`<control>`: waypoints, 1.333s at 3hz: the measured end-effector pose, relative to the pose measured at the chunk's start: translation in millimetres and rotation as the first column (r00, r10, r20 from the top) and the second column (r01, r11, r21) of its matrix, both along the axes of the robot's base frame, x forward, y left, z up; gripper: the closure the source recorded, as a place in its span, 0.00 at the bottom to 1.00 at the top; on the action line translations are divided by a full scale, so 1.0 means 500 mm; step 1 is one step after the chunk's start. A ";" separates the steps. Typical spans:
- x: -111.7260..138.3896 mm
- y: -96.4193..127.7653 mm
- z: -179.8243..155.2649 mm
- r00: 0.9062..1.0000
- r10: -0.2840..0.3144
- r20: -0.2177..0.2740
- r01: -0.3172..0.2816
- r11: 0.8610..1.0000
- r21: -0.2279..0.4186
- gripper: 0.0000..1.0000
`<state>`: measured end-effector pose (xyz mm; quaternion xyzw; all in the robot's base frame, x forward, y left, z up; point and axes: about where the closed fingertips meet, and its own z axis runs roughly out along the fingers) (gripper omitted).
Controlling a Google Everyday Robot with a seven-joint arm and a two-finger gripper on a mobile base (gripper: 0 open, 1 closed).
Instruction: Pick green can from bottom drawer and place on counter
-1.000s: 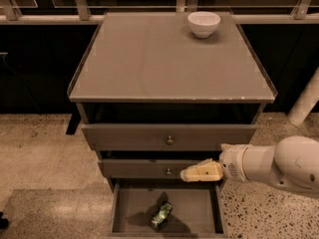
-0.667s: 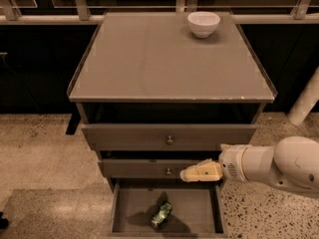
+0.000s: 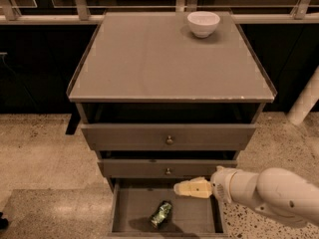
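Note:
The green can (image 3: 161, 213) lies on its side in the open bottom drawer (image 3: 132, 218), left of the drawer's middle. My gripper (image 3: 177, 188) hangs over the drawer's back right part, just below the middle drawer's front, pointing left. It is above and to the right of the can and apart from it, with nothing in it. The counter (image 3: 164, 59) is the wide flat top of the cabinet.
A white bowl (image 3: 203, 23) stands at the back right of the counter. The two upper drawers (image 3: 169, 137) are pulled out slightly. A railing runs behind the cabinet, and a white post (image 3: 306, 101) stands at the right. Speckled floor surrounds the cabinet.

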<state>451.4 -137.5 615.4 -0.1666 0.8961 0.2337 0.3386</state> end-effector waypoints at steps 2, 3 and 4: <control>-0.021 0.027 -0.211 0.996 -0.040 -0.082 0.049 0.993 0.106 0.00; -0.030 0.039 -0.239 0.994 -0.037 -0.107 0.051 0.990 0.129 0.00; -0.022 0.033 -0.278 0.989 -0.074 -0.129 0.094 0.984 0.154 0.00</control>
